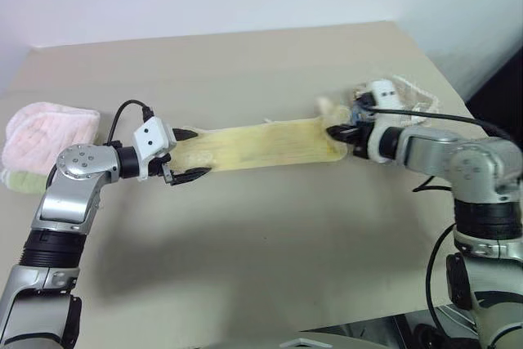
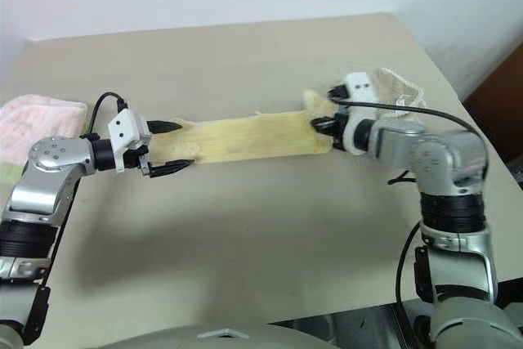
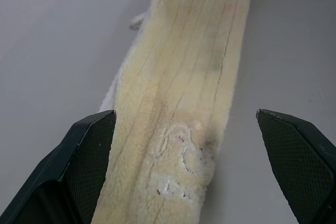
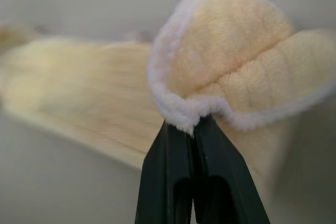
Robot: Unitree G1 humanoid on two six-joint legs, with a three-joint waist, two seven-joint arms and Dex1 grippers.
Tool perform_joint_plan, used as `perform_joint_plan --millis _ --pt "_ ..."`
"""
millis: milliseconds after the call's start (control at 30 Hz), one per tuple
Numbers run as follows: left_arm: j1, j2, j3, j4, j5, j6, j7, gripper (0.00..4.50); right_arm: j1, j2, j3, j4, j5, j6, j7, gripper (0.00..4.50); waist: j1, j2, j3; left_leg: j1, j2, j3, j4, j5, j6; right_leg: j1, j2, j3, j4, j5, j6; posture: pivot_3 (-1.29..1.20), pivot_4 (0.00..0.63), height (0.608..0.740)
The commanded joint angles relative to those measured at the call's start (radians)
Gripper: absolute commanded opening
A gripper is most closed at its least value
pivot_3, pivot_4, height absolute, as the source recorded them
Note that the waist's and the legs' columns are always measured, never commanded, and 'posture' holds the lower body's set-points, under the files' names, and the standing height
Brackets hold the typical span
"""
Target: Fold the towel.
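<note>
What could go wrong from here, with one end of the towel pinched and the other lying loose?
The right gripper pinches only the towel's stitched edge, so it could slip out during the fold. The left gripper has its jaws open astride the other end, so that end may drag. The beige towel lies close behind and could snag.

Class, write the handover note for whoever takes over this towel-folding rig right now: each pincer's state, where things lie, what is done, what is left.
Left pincer: open, fingers either side of the yellow towel's near end, not gripping.
Right pincer: shut on the towel's far end, edge pinched between its fingers.
Towel: a long narrow strip across the table between both pincers.
Pink towel: at the table's left edge, apart from the job. A white-edged towel lies behind the right arm.
Done: towel folded lengthwise into a strip, it seems.
Left: likely bring one end over to the other, then release.
</note>
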Motion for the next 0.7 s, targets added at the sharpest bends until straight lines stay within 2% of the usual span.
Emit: perform_joint_plan --millis 33,200,467,500,600,700 --pt "-0.015 -0.007 0.006 -0.018 0.002 -0.012 0.015 4.5 -0.08 0.039 0.13 0.022 -0.125 -0.106 0.089 0.03 0.002 0.0 0.0 0.0 0.0 0.0 0.0 0.0 0.0 0.0 0.0 0.0 0.0 0.0 0.0 0.0 0.15 0.728" --pt "0.01 -0.01 0.02 -0.053 -0.004 0.003 0.036 4.5 -0.124 0.113 0.257 0.119 -0.263 -0.188 0.17 0.03 0.016 0.0 0.0 -0.001 0.0 -0.001 0.0 0.0 0.0 -0.001 0.0 -0.001 0.0 0.0 0.0 0.0 0.15 0.728" --pt "0.041 -0.003 0.029 -0.082 -0.01 0.016 0.048 4.5 -0.139 0.177 0.255 0.159 -0.331 -0.202 0.255 0.03 0.022 0.0 0.0 -0.002 -0.001 -0.001 0.0 0.0 -0.001 -0.003 0.0 -0.001 0.0 0.0 0.0 0.0 0.15 0.728" --pt "0.039 -0.004 0.029 -0.082 -0.01 0.017 0.049 4.5 -0.139 0.183 0.25 0.162 -0.336 -0.2 0.262 0.47 0.021 0.0 0.0 -0.002 -0.001 -0.002 0.0 0.0 -0.001 -0.003 0.0 -0.001 0.0 0.0 0.0 0.0 0.15 0.728" --pt "0.035 -0.004 0.028 -0.081 -0.009 0.019 0.049 4.5 -0.135 0.195 0.228 0.15 -0.333 -0.188 0.281 1.32 0.021 0.0 0.0 -0.002 -0.001 -0.002 0.0 0.0 -0.001 -0.003 0.0 -0.001 0.001 0.0 0.0 0.0 0.15 0.728" --pt "0.033 -0.004 0.028 -0.078 -0.009 0.018 0.046 4.5 -0.115 0.192 0.184 0.092 -0.305 -0.163 0.302 2.38 0.022 0.0 0.0 -0.002 -0.001 -0.002 0.0 0.0 -0.001 -0.003 0.0 -0.001 0.001 0.0 0.0 0.0 0.15 0.728"
